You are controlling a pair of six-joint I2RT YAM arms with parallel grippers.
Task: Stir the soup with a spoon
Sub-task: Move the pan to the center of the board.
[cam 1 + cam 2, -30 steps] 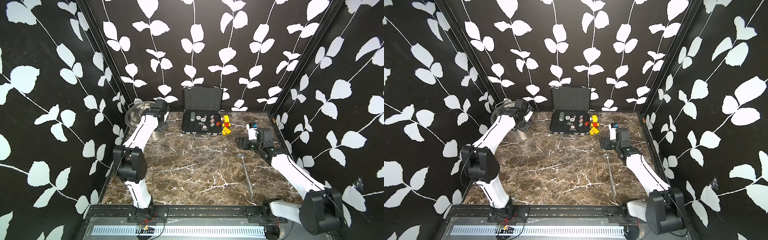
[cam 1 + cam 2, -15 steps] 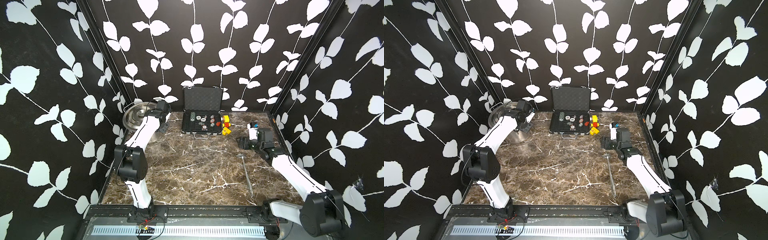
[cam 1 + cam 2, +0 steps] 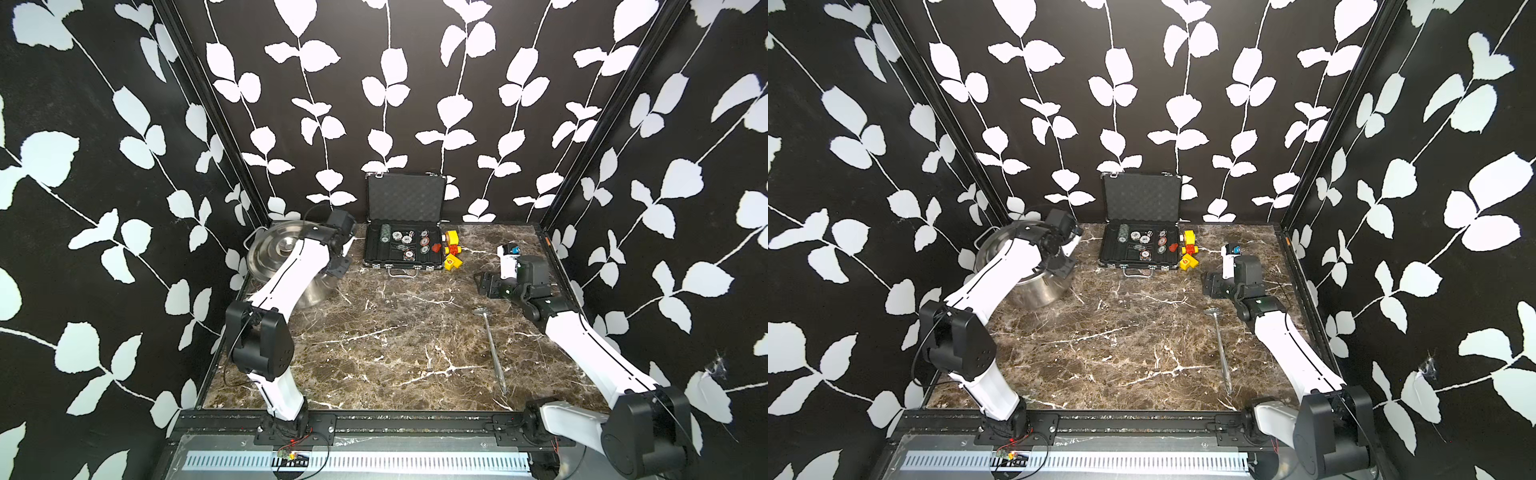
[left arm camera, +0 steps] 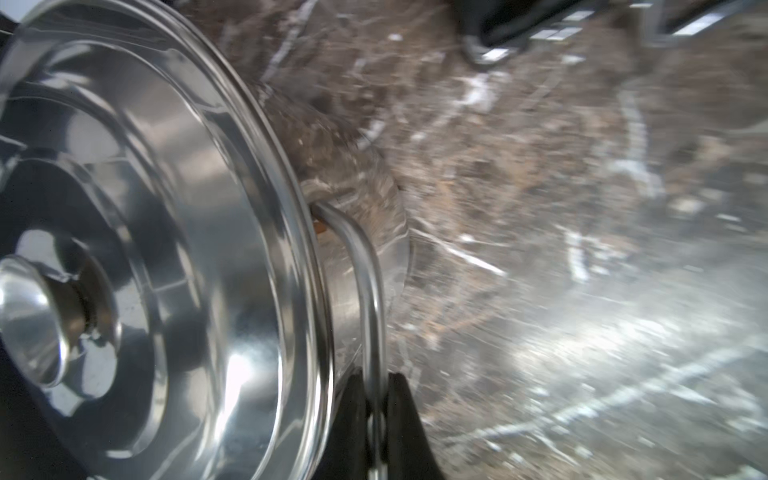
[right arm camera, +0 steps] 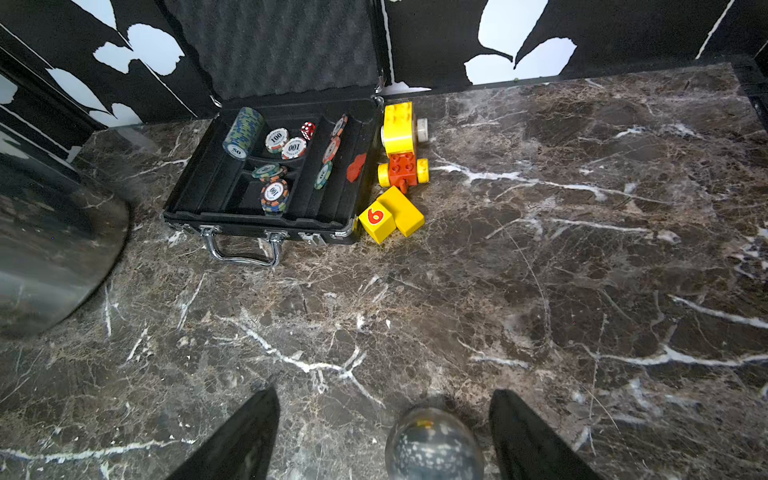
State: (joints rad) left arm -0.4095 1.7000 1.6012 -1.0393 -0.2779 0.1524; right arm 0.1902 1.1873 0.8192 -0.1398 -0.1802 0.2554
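Spoon (image 3: 492, 349) is lying flat on the marble tabletop (image 3: 395, 345), well away from the pot, its bowl sitting between the wide-apart fingers of the right hand (image 5: 382, 392), which is touching nothing. Across the tabletop, the left hand (image 4: 376, 386) is clamping the wire handle (image 4: 365, 266) of the lidded steel pot (image 3: 316, 286). A second ago its fingers were not yet fully together. Meanwhile the right arm and the spoon are staying where they were.

High stereo pair, close wrist views
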